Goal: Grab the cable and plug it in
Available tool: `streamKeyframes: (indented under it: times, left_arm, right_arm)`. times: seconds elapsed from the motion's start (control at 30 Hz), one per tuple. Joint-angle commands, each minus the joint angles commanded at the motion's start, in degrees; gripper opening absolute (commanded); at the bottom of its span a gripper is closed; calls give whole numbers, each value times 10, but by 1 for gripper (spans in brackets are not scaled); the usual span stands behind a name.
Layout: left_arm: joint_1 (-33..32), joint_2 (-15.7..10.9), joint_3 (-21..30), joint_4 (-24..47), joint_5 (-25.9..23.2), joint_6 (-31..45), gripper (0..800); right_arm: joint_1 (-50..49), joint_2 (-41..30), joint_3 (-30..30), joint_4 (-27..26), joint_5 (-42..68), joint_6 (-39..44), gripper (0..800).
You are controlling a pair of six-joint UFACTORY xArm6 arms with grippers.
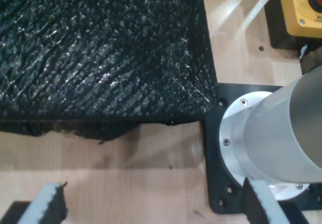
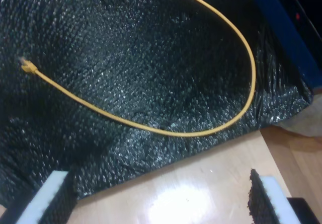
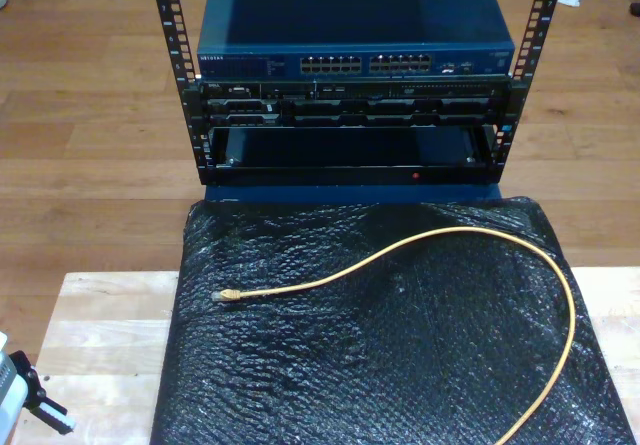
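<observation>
The cable (image 2: 166,131) is thin and yellow-orange and lies loose in a wide curve on a black bubble-textured mat (image 2: 126,48). Its small plug (image 2: 27,67) rests flat on the mat. My second gripper (image 2: 158,176) hovers open over the bare wood at the mat's edge, apart from the cable, with nothing between its foam-padded fingers (image 2: 50,199). My first gripper (image 1: 153,183) is also open and holds nothing, above wood beside a corner of the mat (image 1: 100,48). In the exterior view the cable (image 3: 420,240) loops across the mat (image 3: 380,365), with its plug (image 3: 225,294) towards that view's left.
A rack (image 3: 350,115) stands behind the mat and carries a blue network switch (image 3: 350,63) with rows of ports. A silver arm base (image 1: 271,133) on a black plate and a yellow stop-button box (image 1: 302,7) stand beside the mat. Part of an arm (image 3: 25,400) shows at the exterior view's lower left.
</observation>
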Motion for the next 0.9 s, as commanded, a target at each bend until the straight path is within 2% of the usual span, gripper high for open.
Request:
streamKeyframes:
  times: [0.47,0.67,0.9]
  left_arm:
    - [-30,1,-1,-1,-3,-43,800]
    - [-31,25,3,-1,-4,-42,800]
    - [-30,26,4,-1,-8,-43,800]
  right_arm:
    - [251,-2,3,-18,-133,147,799]
    - [382,15,23,-84,-229,208,799]
    - [527,81,27,-155,-310,274,800]
